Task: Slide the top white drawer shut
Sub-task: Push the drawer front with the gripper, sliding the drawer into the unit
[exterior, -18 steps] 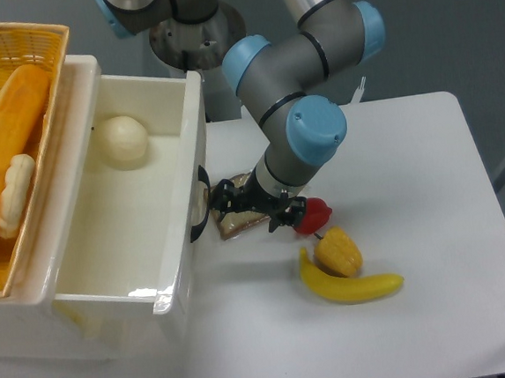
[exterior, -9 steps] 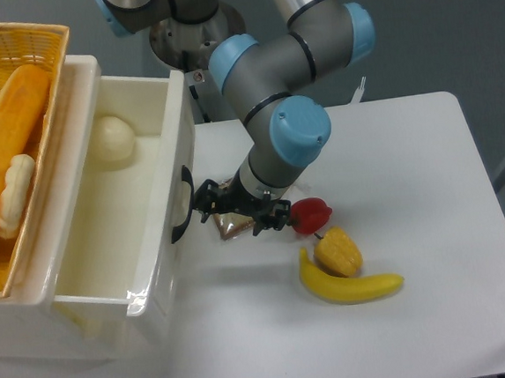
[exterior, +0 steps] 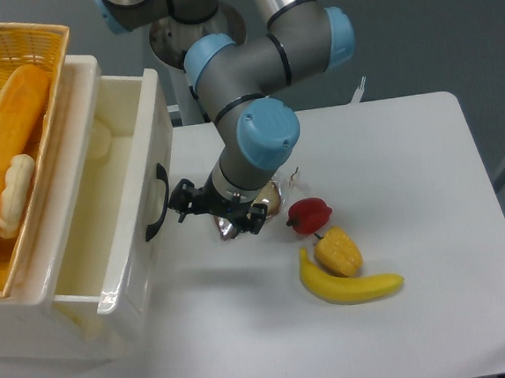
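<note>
Gripper (exterior: 186,204) beside top white drawer (exterior: 130,200)

Banana (exterior: 350,287), yellow pepper (touching), red pepper (exterior: 310,215)

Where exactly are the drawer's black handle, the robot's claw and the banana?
black handle (exterior: 155,202), fixed camera view, middle of the curved grip on the top white drawer (exterior: 135,155), front wall.
claw (exterior: 181,204), fixed camera view, between its fingertips.
banana (exterior: 345,287), fixed camera view, middle of its yellow body.
</note>
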`<state>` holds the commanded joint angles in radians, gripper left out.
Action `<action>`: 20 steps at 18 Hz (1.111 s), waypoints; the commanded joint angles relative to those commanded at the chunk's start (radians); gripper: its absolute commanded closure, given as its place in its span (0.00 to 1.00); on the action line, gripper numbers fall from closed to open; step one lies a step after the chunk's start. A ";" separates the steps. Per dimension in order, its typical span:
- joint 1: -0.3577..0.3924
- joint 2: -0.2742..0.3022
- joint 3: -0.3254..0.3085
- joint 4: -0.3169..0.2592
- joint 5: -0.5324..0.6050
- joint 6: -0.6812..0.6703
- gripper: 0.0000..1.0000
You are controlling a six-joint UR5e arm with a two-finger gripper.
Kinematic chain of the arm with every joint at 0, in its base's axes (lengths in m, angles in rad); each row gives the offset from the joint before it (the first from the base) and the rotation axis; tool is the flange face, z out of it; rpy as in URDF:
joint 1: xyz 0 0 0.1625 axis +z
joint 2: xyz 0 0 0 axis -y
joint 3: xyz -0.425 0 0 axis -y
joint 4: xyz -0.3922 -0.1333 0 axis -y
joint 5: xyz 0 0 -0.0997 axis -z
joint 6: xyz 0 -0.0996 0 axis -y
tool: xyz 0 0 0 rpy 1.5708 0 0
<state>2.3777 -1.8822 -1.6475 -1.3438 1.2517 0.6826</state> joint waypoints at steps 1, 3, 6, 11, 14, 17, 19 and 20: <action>-0.006 0.000 0.000 0.000 0.000 0.000 0.00; -0.018 0.000 0.000 0.000 0.002 -0.005 0.00; -0.026 0.006 0.000 0.000 0.002 -0.003 0.00; -0.048 0.009 0.000 0.002 0.005 -0.006 0.00; -0.052 0.011 0.000 0.002 0.005 -0.006 0.00; -0.060 0.012 0.000 0.000 0.003 -0.011 0.00; -0.063 0.017 0.002 0.000 0.003 -0.015 0.00; -0.064 0.017 0.000 0.000 0.003 -0.015 0.00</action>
<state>2.3133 -1.8653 -1.6475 -1.3438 1.2548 0.6673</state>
